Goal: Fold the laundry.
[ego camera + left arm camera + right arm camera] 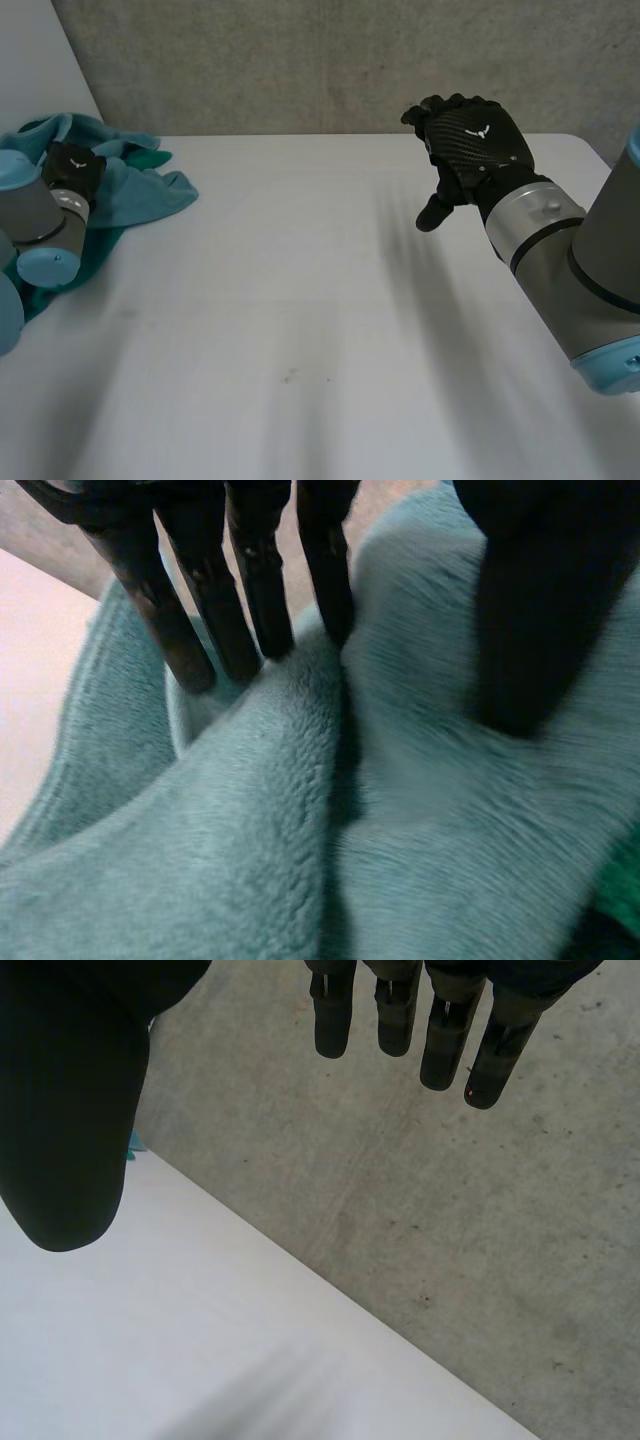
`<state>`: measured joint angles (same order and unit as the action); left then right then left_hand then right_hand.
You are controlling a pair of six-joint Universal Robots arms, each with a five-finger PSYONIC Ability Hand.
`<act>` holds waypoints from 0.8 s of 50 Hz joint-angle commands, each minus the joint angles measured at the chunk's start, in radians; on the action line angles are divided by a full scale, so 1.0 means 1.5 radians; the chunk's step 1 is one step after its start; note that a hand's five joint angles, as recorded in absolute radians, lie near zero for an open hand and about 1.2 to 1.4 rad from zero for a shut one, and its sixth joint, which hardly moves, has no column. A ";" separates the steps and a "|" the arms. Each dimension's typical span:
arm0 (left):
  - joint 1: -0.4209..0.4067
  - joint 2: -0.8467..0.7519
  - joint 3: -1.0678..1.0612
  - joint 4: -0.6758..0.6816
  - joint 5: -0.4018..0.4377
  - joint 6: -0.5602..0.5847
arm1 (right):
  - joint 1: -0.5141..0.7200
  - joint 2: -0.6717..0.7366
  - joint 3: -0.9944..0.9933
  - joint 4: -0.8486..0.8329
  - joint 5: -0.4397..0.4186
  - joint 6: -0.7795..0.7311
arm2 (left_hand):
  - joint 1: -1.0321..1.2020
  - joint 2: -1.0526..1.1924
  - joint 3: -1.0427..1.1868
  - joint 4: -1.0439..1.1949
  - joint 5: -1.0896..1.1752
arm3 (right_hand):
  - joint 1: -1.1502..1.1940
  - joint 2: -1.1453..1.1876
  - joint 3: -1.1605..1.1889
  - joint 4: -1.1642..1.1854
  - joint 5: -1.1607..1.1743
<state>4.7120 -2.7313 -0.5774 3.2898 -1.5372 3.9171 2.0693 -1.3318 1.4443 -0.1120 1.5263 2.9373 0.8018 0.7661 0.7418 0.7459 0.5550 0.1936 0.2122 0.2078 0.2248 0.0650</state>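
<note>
the towel (135, 190) sits bunched up at the table's (300, 320) far left corner, so i'd say this is the very first step, grabbing it. left hand (75, 165) is on the heap, straight fingers (255, 590) poking in with a ridge of cloth between them and the thumb, not pinched yet. right hand (475, 140) hovers well apart, loose and empty. next move probably needs a pinch on that ridge, then a drag to the middle.

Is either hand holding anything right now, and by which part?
Nothing is held. The left hand rests straight fingers on a fold of the teal towel, not pinching it; the right hand hangs open over the table.
</note>
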 commanded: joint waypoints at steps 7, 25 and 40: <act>-0.066 0.060 -0.066 -0.051 -0.026 -0.041 | 0.000 0.004 -0.001 0.000 0.000 -0.013 | 0.396 0.420 0.436 0.434 0.444 | -0.013 -0.025 -0.022 -0.034 -0.043; -0.368 0.494 -0.452 -0.080 -0.026 -0.329 | -0.019 -0.008 -0.021 0.004 0.001 -0.013 | 0.396 0.420 0.436 0.434 0.444 | -0.013 -0.025 -0.022 -0.034 -0.043; -0.443 0.504 -0.527 -0.116 -0.053 -0.337 | -0.043 -0.015 -0.039 0.043 -0.022 -0.021 | -0.400 -0.376 -0.360 -0.363 -0.352 | -0.013 -0.025 -0.022 -0.034 -0.043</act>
<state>3.9825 -1.9713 -1.3813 3.1214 -1.5943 3.4066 2.0053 -1.3581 1.4025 -0.0943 1.5227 2.9182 0.2387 0.2887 0.2959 0.2940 0.1161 0.1936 0.2122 0.2078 0.2248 0.0650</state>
